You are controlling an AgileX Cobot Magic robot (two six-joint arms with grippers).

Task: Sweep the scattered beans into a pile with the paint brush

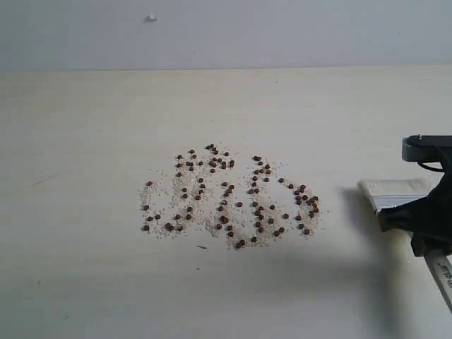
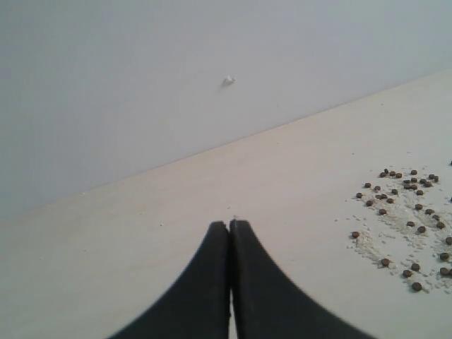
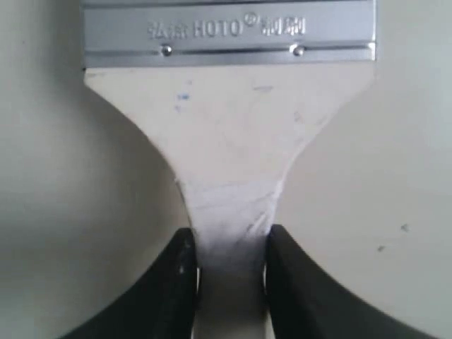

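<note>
- Exterior view: the beans (image 1: 232,196) lie scattered in a broad loose patch at the middle of the pale table (image 1: 85,282), mixed with whitish crumbs (image 1: 164,192); they are spread out, not heaped
- The paint brush (image 1: 395,192) sits at the right edge, to the right of the patch, with bare table between them; its pale bristles point toward the back of the table and its wooden handle (image 1: 441,274) runs off toward the lower right corner
- The right gripper (image 1: 422,220) is a dark shape clamped across the brush just behind the silver metal band (image 1: 397,204); whether the bristles touch the table cannot be told here; a small white speck (image 1: 151,18) marks the grey wall (image 1: 282,32) behind
- Left wrist view: the left gripper (image 2: 230,233) has its two black fingers (image 2: 205,289) pressed flat together with nothing between them; it hangs over bare table, and the beans (image 2: 406,219) lie well off to one side; the white speck (image 2: 228,81) shows on the wall
- Right wrist view: the right gripper (image 3: 231,263) is partly closed, a finger (image 3: 176,279) on each side of the narrow neck of the handle and touching it; the paint brush (image 3: 233,134) widens beyond them to the riveted, lettered metal band (image 3: 229,32); the bristles are out of this view
</note>
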